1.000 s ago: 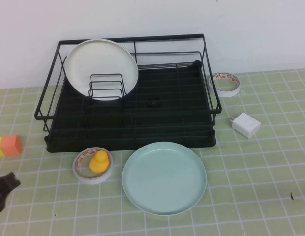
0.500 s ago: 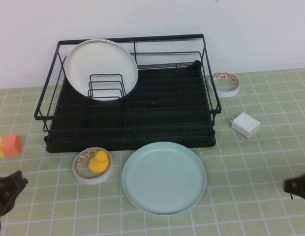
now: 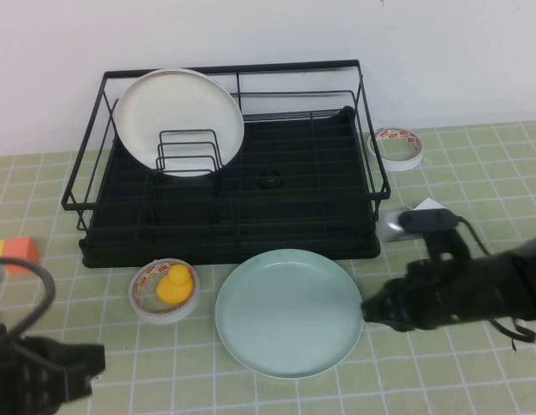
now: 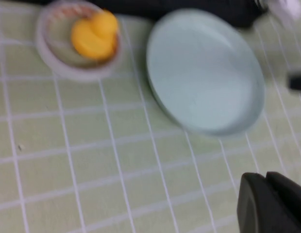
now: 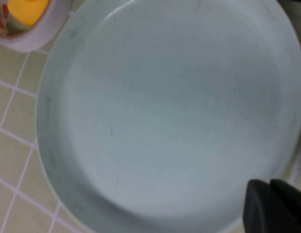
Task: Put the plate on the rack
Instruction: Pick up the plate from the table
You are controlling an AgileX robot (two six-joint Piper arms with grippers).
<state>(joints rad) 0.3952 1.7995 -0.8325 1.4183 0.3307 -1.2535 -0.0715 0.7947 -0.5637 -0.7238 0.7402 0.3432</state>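
At lower centre we see the plate (image 3: pixel 289 313) flat before the rack (image 3: pixel 229 164); right gripper (image 3: pixel 372 309), opening indiscernible, is above its rim; left gripper (image 3: pixel 86 367), likewise indiscernible, lower left.

Honestly nothing here is readable. The tape roll (image 3: pixel 397 147) past the rack's right end and the other tape roll (image 3: pixel 163 292) with the yellow duck in it both have red markings on their inner rings, but I can't make out a single letter or number. No other labels or signs anywhere that I can spot.
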